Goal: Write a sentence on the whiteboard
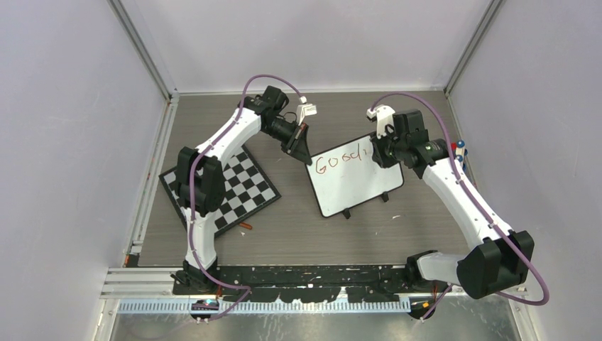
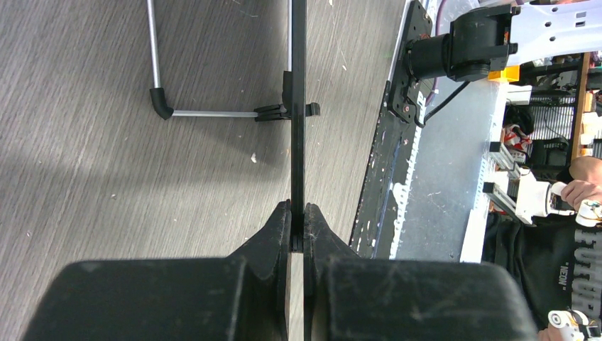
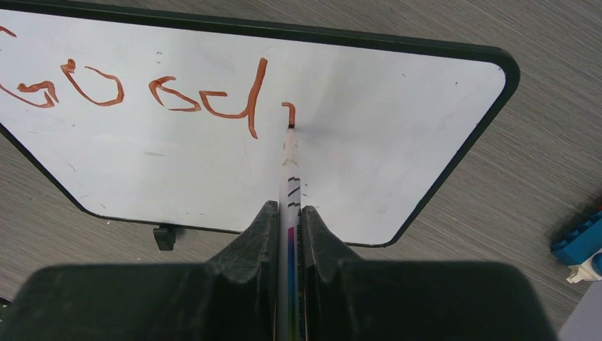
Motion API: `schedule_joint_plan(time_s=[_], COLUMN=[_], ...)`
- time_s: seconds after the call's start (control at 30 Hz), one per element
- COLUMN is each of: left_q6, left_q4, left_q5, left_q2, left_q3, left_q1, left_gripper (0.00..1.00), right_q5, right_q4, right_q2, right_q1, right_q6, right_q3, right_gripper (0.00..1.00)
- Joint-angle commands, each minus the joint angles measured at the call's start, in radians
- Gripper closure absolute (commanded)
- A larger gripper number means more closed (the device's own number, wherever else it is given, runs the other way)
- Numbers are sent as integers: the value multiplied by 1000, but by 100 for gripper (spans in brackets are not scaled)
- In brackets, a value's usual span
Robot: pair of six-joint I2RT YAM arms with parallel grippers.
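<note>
Red-brown strokes of the sentence (image 3: 106, 89) run along the far edge of the whiteboard (image 1: 355, 186). They read "Good", followed by a short hooked stroke just right of the "d".

The whiteboard stands near the middle of the grey wood-grain table (image 1: 319, 234), with its written face visible from above. It is right of the checkerboard (image 1: 227, 188) and apart from it.

My left gripper (image 2: 298, 213) is closed on the whiteboard's thin black frame at the far-left corner, with one finger pressed on each side. From the left wrist the frame appears edge-on, and a wire stand (image 2: 155, 50) reaches out from it to the left.

My right gripper (image 3: 289, 213) is clamped on a white marker (image 3: 289, 170), which projects straight out between the fingers. The marker's dark tip touches the board surface at the lower end of the hooked stroke.

Blue blocks (image 3: 578, 241) lie on the table beyond the whiteboard's right edge, clear of it. From above, my right arm reaches in from the near right and my left arm from the near left.
</note>
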Motion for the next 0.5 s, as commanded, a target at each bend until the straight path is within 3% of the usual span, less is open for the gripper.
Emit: schedule_joint_plan(time_s=[0.0,0.47], left_q6=[17,14], left_q4=[-43,-43], left_q5=[-5,-5], left_q2=[14,12], left_q3=[16,16], left_q1=[-16,-16], left_gripper=[100,100], right_q5=[14,60], right_q4=[24,45], right_q2=[-19,21], right_q1=[0,1], right_q6=[-15,-25], right_q3=[-10,71], right_gripper=[100,100])
